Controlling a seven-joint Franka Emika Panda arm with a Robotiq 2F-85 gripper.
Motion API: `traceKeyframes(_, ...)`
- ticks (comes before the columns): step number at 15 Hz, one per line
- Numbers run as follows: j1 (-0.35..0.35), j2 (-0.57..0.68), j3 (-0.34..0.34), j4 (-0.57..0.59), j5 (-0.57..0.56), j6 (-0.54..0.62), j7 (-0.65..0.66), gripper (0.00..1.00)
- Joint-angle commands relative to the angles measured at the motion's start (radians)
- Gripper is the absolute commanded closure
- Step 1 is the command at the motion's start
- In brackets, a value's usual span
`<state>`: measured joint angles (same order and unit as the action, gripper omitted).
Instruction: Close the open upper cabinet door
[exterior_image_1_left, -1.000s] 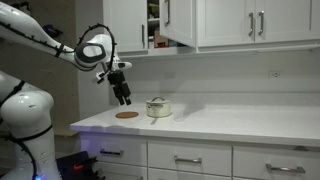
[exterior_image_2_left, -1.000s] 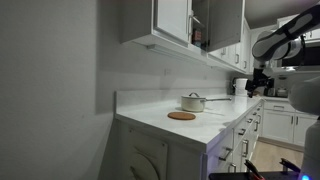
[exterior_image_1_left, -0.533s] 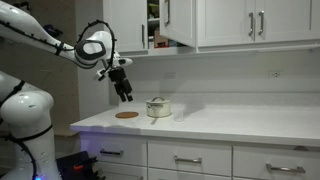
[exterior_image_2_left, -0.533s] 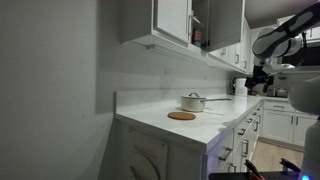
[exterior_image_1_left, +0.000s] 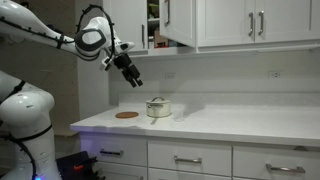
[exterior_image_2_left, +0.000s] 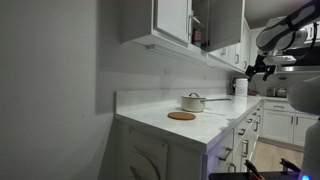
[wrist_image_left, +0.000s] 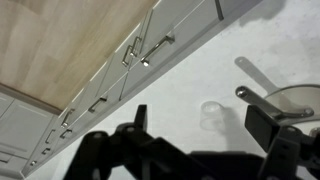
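Observation:
The upper cabinet door stands swung out from the white wall cabinets, with a slim silver bar handle near its lower corner. Bottles show in the open compartment beside it. In an exterior view the door shows its broad inner face beside the dark opening. My gripper hangs in the air below and to the left of the door, apart from it. It also shows in an exterior view. In the wrist view the gripper is open and empty, looking down on the counter.
A lidded pot and a round brown trivet sit on the white counter; both also show as the pot and trivet. A clear cup stands on the counter below the jaws. Drawer fronts line the counter's edge.
The gripper has risen and moved toward the open cabinet door, tilting as it went. It stays open. The door has not moved.

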<state>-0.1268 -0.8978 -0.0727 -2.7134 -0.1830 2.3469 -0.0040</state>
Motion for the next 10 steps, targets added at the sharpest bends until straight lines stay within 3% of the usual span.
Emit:
traceKeyframes(1, -0.033, 0.062, 0.041, 0.073, 0.004, 0.083, 0.068, 0.00)
traceKeyframes(5, -0.070, 0.123, 0.086, 0.148, -0.004, 0.154, 0.150, 0.00)
traceKeyframes(10, -0.176, 0.182, 0.137, 0.230, -0.038, 0.196, 0.262, 0.00)
